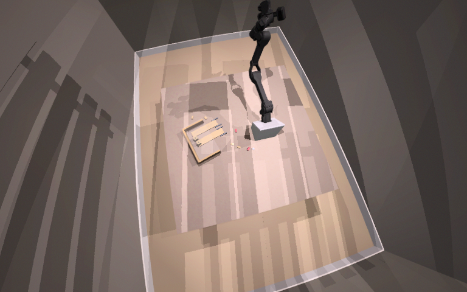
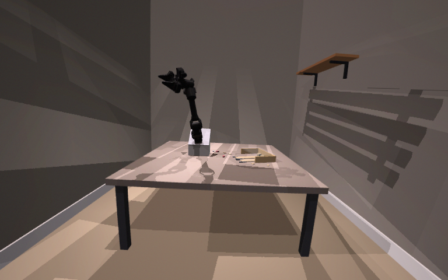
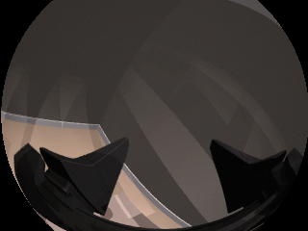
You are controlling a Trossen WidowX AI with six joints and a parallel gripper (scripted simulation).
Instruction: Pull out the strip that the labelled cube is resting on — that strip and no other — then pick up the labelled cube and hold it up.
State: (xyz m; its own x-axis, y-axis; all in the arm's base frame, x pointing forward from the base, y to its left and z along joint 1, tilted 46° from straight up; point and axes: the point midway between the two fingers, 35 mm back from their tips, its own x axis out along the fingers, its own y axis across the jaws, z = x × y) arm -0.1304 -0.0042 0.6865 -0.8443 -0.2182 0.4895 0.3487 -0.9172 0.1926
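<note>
Arm: the black arm [image 1: 258, 52] [image 2: 192, 108] rises from a pale block [image 1: 266, 132] [image 2: 199, 150] and bends over at its top, toward the left in the exterior view and the top edge in the top view
Gripper: high above the table [image 1: 275, 175] [image 2: 216, 185], the gripper [image 1: 264, 4] [image 2: 161, 79] [image 3: 171, 144] points away from the strips; its fingers stand wide apart, nothing between them
Strips: pale strips [image 1: 211, 137] [image 2: 247, 160] with dark ends lie side by side, left of centre in the top view
Cubes: two small cubes [image 1: 196, 140] [image 2: 259, 154] sit at the strips' lower-left ends in the top view; I cannot tell which is labelled
Wooden frame: the wooden frame [image 1: 191, 146] [image 2: 265, 159] walls off those ends, its open side facing the block
Loose bits: small red pieces [image 1: 248, 149] lie between frame and block
Shelf: an orange shelf [image 2: 330, 63], upper right in the exterior view, is well apart from the arm
</note>
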